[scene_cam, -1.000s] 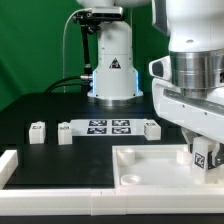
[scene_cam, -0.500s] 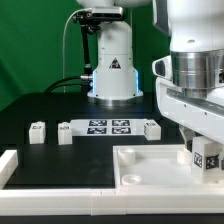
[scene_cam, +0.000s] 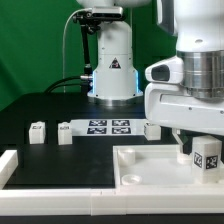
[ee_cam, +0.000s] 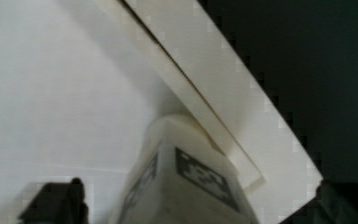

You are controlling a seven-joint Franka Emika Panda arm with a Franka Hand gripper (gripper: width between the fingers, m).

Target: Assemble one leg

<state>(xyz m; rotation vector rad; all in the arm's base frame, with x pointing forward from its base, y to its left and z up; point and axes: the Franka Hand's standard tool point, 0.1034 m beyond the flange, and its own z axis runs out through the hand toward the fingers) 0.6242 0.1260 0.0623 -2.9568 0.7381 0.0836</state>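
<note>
- Nearest to the camera lies the big white square board with raised rim and round sockets; a white rail lies at the exterior view's left, near edge.
- The leg stands upright on this board, at the exterior view's right, with its black-and-white tag facing the camera.
- The gripper is just above the leg. In the wrist view a dark fingertip is on each side of the leg and does not press it, so the jaws stand apart and hold nothing.
- Whether the leg sits fully in a socket I cannot tell; its foot is hidden.
- Risk: if the leg is only loosely seated, it may tilt or fall when the arm rises, because a finger could brush its side.
- Farther away, the marker board lies on the black table, with three spare legs beside it.
- Farthest is the robot base, carrying a triangle warning sign. No other writing can be read; the tags are only patterns.
</note>
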